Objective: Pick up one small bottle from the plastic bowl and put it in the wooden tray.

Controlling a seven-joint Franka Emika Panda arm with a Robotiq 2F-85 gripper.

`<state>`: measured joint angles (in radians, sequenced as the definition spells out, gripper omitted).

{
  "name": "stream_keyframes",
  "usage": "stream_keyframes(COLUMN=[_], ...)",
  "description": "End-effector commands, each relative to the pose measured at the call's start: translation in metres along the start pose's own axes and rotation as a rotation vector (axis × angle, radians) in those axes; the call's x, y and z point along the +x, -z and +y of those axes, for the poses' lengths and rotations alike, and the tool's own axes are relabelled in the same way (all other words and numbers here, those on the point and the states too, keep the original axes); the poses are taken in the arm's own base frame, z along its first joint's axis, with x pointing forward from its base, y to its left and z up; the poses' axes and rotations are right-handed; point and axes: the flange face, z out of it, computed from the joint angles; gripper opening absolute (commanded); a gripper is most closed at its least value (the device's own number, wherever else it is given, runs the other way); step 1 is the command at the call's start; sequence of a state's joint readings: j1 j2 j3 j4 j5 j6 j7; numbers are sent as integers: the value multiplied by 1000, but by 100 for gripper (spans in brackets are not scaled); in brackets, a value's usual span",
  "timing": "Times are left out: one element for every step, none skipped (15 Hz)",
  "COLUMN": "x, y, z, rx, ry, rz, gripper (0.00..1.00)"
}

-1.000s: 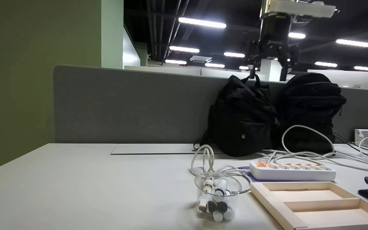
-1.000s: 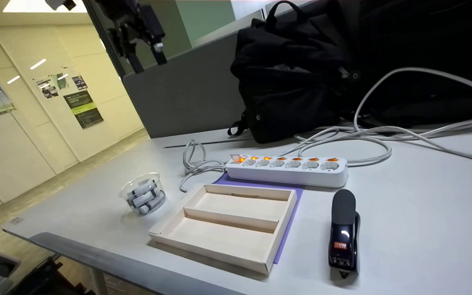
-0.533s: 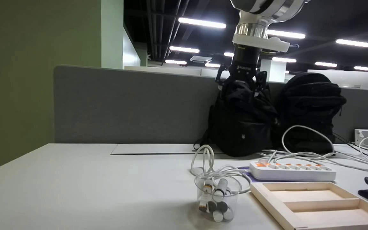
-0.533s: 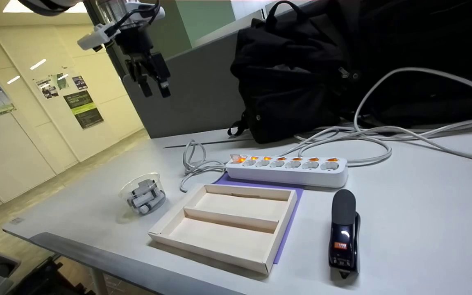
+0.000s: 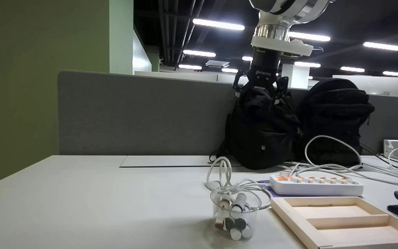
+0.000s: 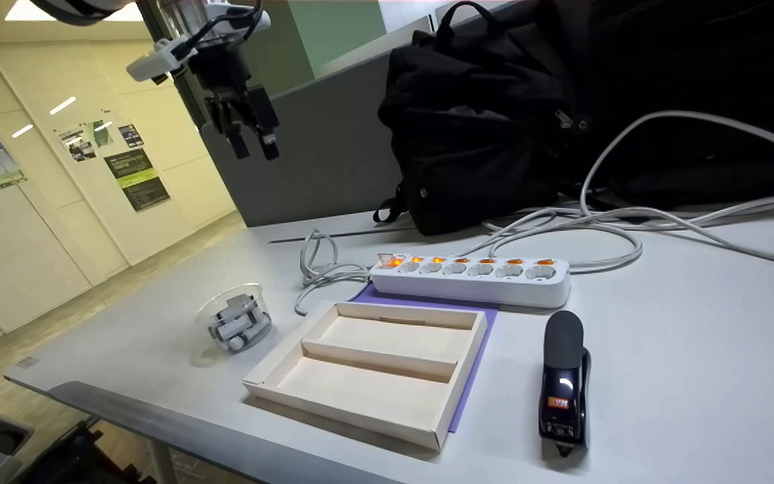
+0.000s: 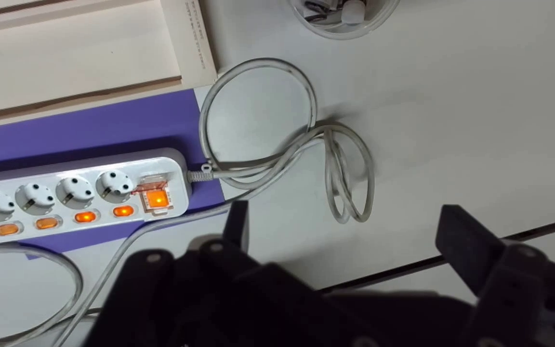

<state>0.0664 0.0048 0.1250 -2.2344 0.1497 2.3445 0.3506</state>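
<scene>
The gripper (image 6: pixel 256 153) hangs high above the table (image 5: pixel 116 200), pointing down, w/ its fingers (image 7: pixel 468 246) spread wide apart. In an exterior view its lower part blends into the black backpack (image 5: pixel 264 135) & is hard to make out. The plastic bowl (image 5: pixel 253 218) stands on the table, left of the wooden tray (image 6: pixel 367 390) in both exterior views, w/ a gap btwn them. Several small bottles (image 5: pixel 239 202), mostly white, some w/ dark ends, lie in it at diff. angles; exact no. can't be read. The wooden tray is split in two, a near & a far compartment, and a purple sheet (image 7: pixel 152 115) shows along its far & right sides. Beyond it sits a white power strip (image 6: pixel 471 289), several switches glowing orange. Its cable (image 7: pixel 268 62) lies looped on the table, on the plastic bowl's far side. A black stapler (image 6: pixel 565 376) sits right of the wooden tray, apart from it. At the far edge a 2nd backpack (image 5: pixel 335 121) stands beside the black one, in front of a gray partition (image 5: pixel 143 114).
</scene>
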Motion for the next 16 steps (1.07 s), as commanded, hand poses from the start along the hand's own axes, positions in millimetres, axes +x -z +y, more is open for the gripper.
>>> stream_keyframes(x=[-25,-32,-39,-46,-52,-56,-58,-59,-59,-59,-58,-59,-62,-64,-68,-71], y=[-26,-34,-42,-51,-61,-70,-79,-87,-95,-102,-110,-119,-128,-136,-144,-151], z=[-4,-5,-6,-6,-6,-6,-6,-5,-6,-7,-9,-12,-15,-19,-22,-25], rx=[-5,-9,-11,-15,-16,-16,-14,-7,5,20,37,53,65,76,79,82], ry=[-3,1,7,9,10,5,-4,-15,-35,-52,-74,-88,-99,-106,-111,-114], rz=[-37,-46,-61,-81,-94,-104,-115,-121,-122,-129,-129,-138,-146,-171,-174,-187], gripper=[100,100,100,100,100,100,100,100,100,100,100,100,100,100,100,100])
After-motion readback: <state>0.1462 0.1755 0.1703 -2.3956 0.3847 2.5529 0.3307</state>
